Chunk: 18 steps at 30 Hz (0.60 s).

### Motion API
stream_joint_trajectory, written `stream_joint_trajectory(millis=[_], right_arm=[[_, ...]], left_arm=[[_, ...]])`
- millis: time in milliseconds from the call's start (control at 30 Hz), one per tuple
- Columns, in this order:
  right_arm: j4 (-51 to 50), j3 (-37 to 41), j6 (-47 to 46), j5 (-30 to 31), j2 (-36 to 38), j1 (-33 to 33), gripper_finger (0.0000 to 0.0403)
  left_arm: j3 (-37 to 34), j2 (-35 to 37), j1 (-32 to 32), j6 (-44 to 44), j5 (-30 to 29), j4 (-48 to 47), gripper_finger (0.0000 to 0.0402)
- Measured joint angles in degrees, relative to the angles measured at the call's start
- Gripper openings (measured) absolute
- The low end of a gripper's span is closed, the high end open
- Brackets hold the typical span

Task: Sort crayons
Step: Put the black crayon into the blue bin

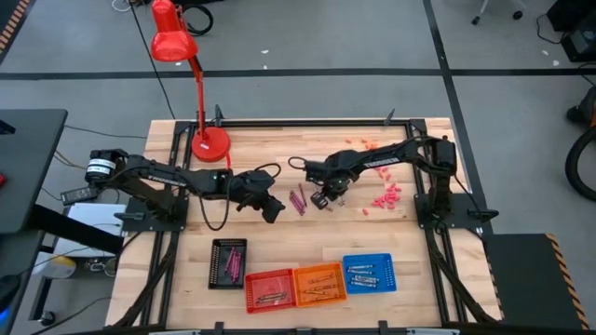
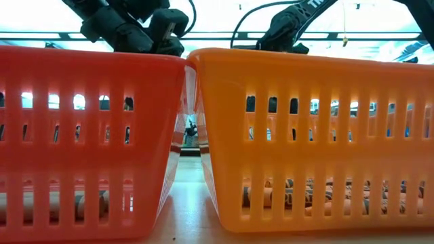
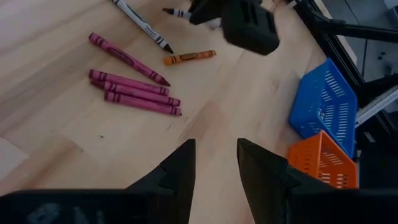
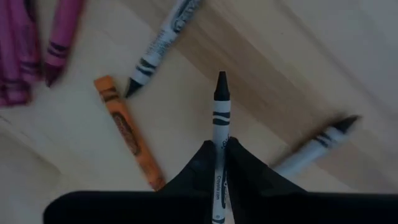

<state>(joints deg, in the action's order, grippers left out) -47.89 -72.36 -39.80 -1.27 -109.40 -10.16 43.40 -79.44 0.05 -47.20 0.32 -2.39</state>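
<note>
Several magenta crayons [image 3: 134, 93] lie side by side on the wooden table, with an orange crayon [image 3: 189, 57] and a white, black-tipped crayon [image 3: 144, 25] beyond them. My right gripper [image 1: 321, 198] hangs over this group, pointing down, shut on another white crayon with a black tip [image 4: 219, 106]. A further white crayon [image 4: 317, 146] lies beside it on the wood. My left gripper [image 3: 216, 155] is open and holds nothing. It hovers left of the crayons [image 1: 298, 200], slanting down toward them. My right gripper pinches the white crayon's paper-wrapped shaft [image 4: 218, 146] between its two fingers, coming from above. The crayon lies roughly level across the fingers, and its black tip [image 4: 220, 84] sticks out to one side. I cannot tell whether the tip is clear of the wood.
Near the table's front edge stand a black tray [image 1: 228, 262] holding magenta sticks and a red basket [image 1: 270, 288], an orange basket [image 1: 319, 283] and a blue basket [image 1: 369, 273], each holding sticks. A red desk lamp [image 1: 209, 141] stands far left. Pink bits [image 1: 386, 197] lie right of my right gripper.
</note>
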Motion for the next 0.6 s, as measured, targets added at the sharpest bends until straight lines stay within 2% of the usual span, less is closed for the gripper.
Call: stream_joint_trajectory(millis=[133, 300, 467, 600], right_arm=[[-0.5, -0.2, 3.6, -0.3, 2.2, 0.0, 0.0032], [-1.8, -0.3, 8.2, -2.7, 8.0, 2.1, 0.0032], [-1.8, -0.4, 10.4, -4.2, 15.1, 8.2, 0.0033], [-2.8, -0.4, 11.1, -4.4, 19.4, 15.2, 0.0036]], left_arm=[[0.0, 0.0, 0.7, 0.8, 0.0, -1.8, 0.0130], [0.0, 0.0, 1.2, 8.7, 0.0, -9.8, 0.0130], [0.0, 0.0, 1.2, 14.1, 0.0, -17.1, 0.0130], [0.0, -0.1, 1.2, 15.3, 0.0, -17.3, 0.0130]])
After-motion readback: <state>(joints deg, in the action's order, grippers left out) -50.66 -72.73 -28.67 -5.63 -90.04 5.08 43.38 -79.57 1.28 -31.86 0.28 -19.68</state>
